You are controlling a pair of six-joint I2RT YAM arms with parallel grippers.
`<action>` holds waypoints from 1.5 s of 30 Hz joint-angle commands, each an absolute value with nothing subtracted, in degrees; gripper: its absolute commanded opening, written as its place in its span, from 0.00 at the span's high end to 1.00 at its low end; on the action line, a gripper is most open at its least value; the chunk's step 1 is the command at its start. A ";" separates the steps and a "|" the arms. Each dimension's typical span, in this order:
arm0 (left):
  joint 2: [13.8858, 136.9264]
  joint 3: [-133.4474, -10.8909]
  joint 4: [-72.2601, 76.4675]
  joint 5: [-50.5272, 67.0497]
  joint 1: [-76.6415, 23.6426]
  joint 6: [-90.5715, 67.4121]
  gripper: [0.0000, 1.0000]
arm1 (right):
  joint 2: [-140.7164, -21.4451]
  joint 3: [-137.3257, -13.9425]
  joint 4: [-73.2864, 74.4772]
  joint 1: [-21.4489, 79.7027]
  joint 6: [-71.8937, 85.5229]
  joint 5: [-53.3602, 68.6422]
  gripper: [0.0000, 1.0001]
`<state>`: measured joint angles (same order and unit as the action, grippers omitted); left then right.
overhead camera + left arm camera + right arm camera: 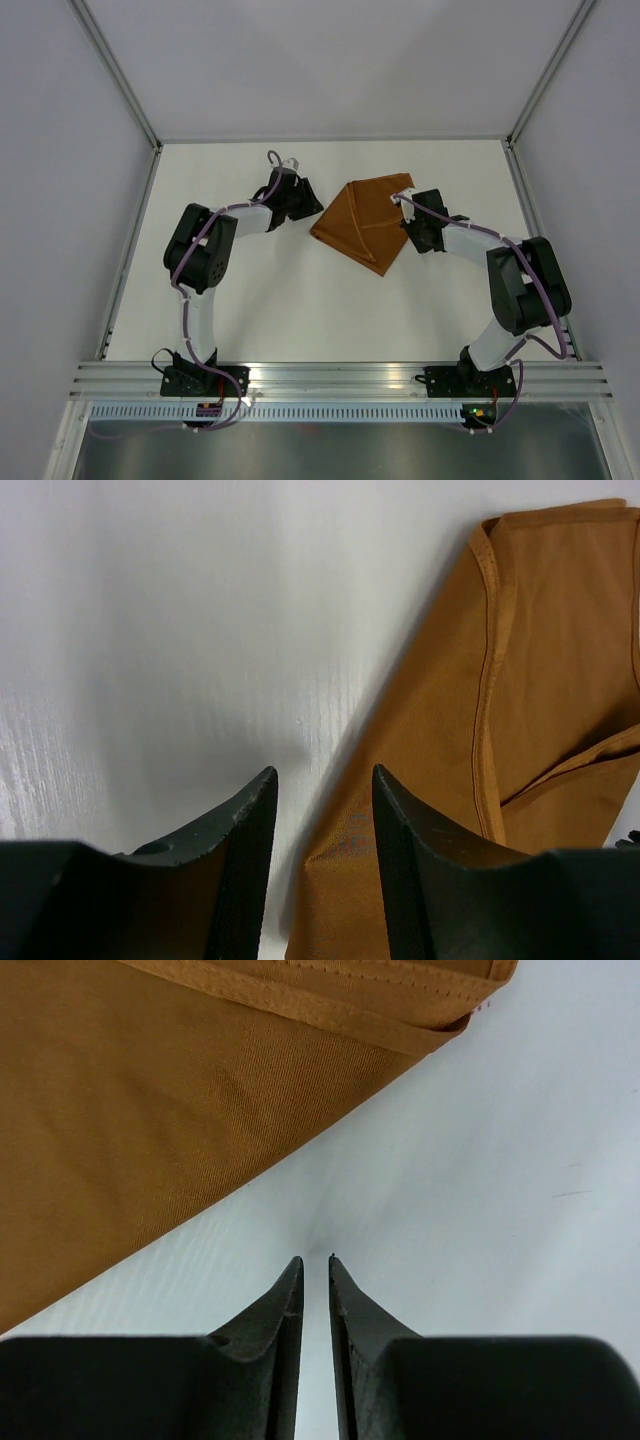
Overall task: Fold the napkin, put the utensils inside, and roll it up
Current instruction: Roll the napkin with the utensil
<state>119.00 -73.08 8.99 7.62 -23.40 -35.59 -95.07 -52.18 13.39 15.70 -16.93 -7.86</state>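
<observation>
Napkin (362,225) folded, rust-orange wedge on white table (300,300), lying between both grippers.

Top view: left gripper (312,203) just off cloth's left corner, right gripper (404,203) at its right corner.

Left wrist: fingers (240,830) apart, bare table and napkin edge in gap. Right-hand finger sits over napkin (560,660) edge, hemmed layers spreading ahead and right.

Right wrist: fingers (285,1300) almost together, thin slit, nothing in it. Napkin (150,1110) ahead-left of tips, apart from them.
</observation>
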 commanded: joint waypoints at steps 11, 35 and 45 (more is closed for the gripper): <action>119.89 -70.93 8.70 2.11 -26.01 -44.55 0.59 | -106.69 -60.81 12.57 15.20 -18.54 -6.86 0.82; 104.15 -47.03 18.54 -2.90 -30.41 -49.48 0.61 | -115.33 -76.29 16.00 16.96 -13.80 -2.55 0.80; 93.44 -46.05 13.98 -4.83 -29.88 -43.26 0.45 | -103.63 -74.00 17.49 15.30 -15.11 -3.44 0.50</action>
<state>98.76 -46.02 15.44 -2.79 -30.09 -47.57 -109.67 -73.82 16.95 16.21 -14.61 -2.83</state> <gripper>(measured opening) 0.539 0.494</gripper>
